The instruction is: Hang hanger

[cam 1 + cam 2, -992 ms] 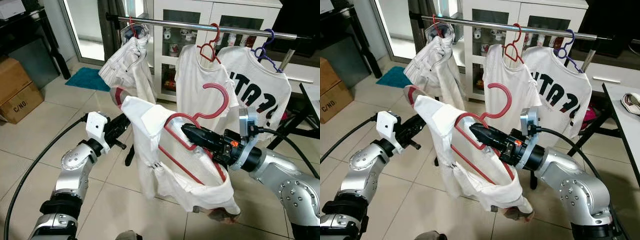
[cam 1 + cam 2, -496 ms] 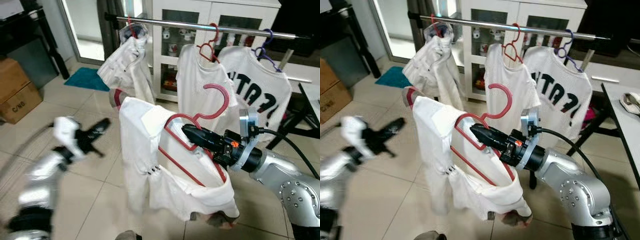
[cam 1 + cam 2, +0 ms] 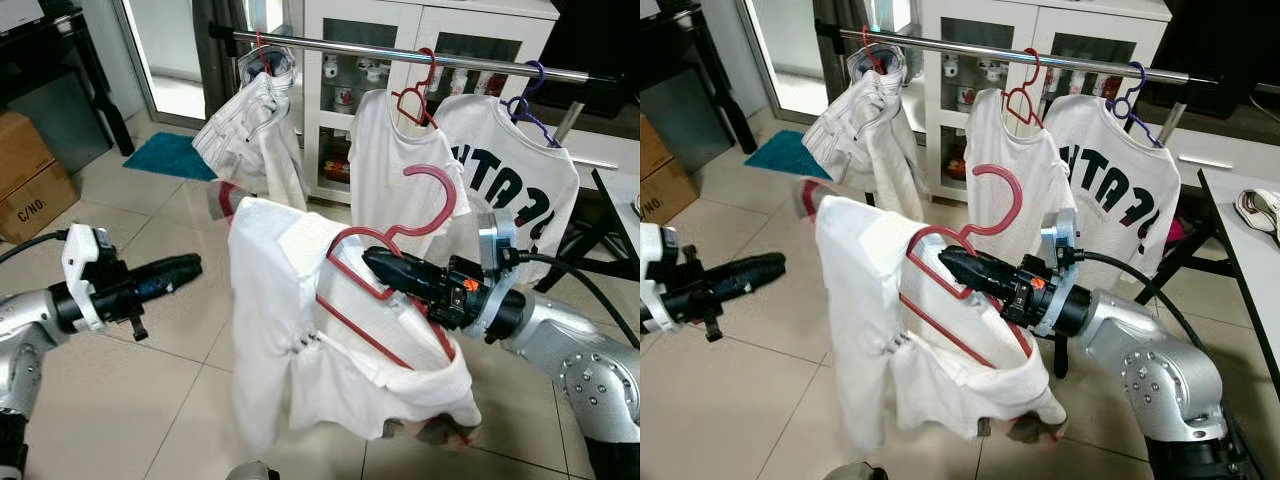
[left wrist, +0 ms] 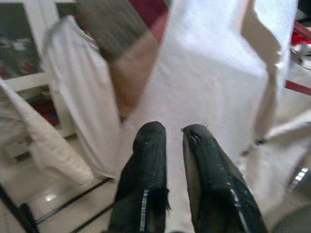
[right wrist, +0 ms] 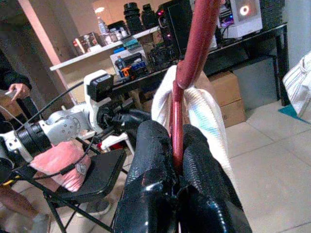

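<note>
The right gripper [image 3: 372, 262] holds a red hanger [image 3: 420, 215] out in front of the rail [image 3: 400, 52], lower than it. Its jaws are pinching the hanger's thin red bar (the right wrist view shows the bar squeezed between the two black fingers [image 5: 153, 160]). A white shirt [image 3: 290, 330] hangs on the hanger and droops down toward the floor [image 3: 130, 400]. The hanger's hook points up and is not on the rail yet.

The left gripper [image 3: 190, 265] is out to the left, apart from the shirt. Its jaws are nearly pressed together with only a thin gap, and they hold nothing.

On the rail hang three other clothes: a pale bunched one [image 3: 255, 125] on the left, a white shirt [image 3: 395, 170] in the middle on a red hanger, and a white shirt with black letters [image 3: 515, 185] on a purple hanger.
</note>
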You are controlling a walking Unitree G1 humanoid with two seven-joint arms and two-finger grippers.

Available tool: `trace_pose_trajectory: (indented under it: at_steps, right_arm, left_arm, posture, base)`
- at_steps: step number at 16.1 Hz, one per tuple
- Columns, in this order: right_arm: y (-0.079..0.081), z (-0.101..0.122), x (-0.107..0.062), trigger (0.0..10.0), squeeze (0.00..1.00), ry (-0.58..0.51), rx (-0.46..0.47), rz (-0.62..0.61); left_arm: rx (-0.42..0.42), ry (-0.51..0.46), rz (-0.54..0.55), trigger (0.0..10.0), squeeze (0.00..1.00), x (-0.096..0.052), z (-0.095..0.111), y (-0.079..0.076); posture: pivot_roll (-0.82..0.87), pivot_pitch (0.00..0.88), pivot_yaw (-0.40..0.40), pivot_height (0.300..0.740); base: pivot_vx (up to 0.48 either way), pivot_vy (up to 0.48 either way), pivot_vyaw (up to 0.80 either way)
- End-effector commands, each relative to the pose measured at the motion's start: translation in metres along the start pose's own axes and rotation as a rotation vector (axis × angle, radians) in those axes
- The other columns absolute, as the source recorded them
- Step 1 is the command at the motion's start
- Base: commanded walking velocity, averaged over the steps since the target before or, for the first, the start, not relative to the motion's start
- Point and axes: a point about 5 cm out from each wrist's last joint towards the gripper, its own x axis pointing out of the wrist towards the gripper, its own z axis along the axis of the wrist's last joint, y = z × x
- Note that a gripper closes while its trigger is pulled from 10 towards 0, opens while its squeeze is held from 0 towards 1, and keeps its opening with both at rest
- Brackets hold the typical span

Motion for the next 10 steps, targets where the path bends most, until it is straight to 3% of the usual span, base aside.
trace_pose_trajectory:
  at_steps: [1, 6, 10]
  right_arm:
    - [0.004, 0.006, 0.003, 10.0, 0.0, -0.003, -0.024, 0.042]
    - [0.013, 0.007, 0.003, 10.0, 0.0, 0.008, -0.021, 0.087]
    - [0.02, 0.008, 0.005, 10.0, 0.0, 0.007, -0.02, 0.123]
  left_arm:
    - [0.008, 0.002, -0.012, 10.0, 1.0, -0.002, 0.006, 0.005]
    - [-0.008, 0.007, 0.015, 10.0, 1.0, -0.01, 0.013, 0.017]
    - [-0.017, 0.045, -0.009, 10.0, 1.0, -0.002, 0.008, 0.022]
  posture:
    - [-0.02, 0.0, 0.004, 0.74]
    - [-0.02, 0.0, 0.014, 0.74]
    - [-0.03, 0.0, 0.02, 0.74]
  base:
    - [0.0, 0.0, 0.0]
    - [0.0, 0.0, 0.0]
    - [0.0, 0.0, 0.0]
